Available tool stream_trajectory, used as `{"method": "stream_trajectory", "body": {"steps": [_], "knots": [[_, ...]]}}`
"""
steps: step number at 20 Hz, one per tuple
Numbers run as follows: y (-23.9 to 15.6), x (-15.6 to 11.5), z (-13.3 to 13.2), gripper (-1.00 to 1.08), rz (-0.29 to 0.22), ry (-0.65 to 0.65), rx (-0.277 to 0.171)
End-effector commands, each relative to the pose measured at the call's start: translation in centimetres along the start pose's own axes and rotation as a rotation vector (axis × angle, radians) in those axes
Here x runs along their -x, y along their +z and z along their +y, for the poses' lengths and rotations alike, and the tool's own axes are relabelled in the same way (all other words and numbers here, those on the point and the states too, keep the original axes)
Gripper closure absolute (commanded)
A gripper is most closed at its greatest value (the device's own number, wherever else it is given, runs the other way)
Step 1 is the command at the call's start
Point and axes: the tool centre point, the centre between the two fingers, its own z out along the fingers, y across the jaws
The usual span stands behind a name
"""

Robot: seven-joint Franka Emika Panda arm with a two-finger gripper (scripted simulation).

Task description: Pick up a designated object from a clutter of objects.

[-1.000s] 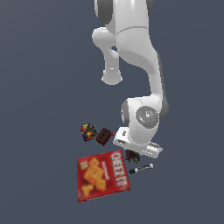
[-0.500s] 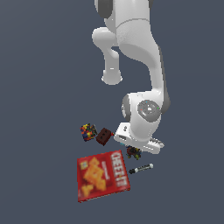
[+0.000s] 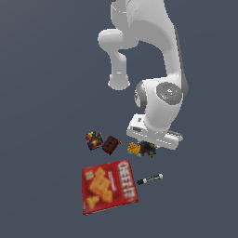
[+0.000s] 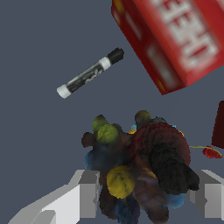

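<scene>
Fingers (image 4: 83,192) of the grey gripper (image 4: 144,194) stand apart on either side of the small dark lumpy clump (image 4: 140,168), holding it between them, the thin black-and-white marker (image 4: 90,72) beyond, the big red Cheez-It box (image 4: 175,39) farther.

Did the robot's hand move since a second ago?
Yes. In the exterior view the hand has risen a little, carrying the dark clump up, while the red box stayed put.
</scene>
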Motion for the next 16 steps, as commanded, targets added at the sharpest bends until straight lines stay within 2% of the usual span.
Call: {"method": "stream_trajectory", "body": {"steps": [1, 16], "knots": [[-2.0, 1.4, -0.3, 1.08, 0.002, -0.001, -0.001], [-15.1, 10.9, -1.9, 1.08, 0.0, -0.003, 0.002]]}}
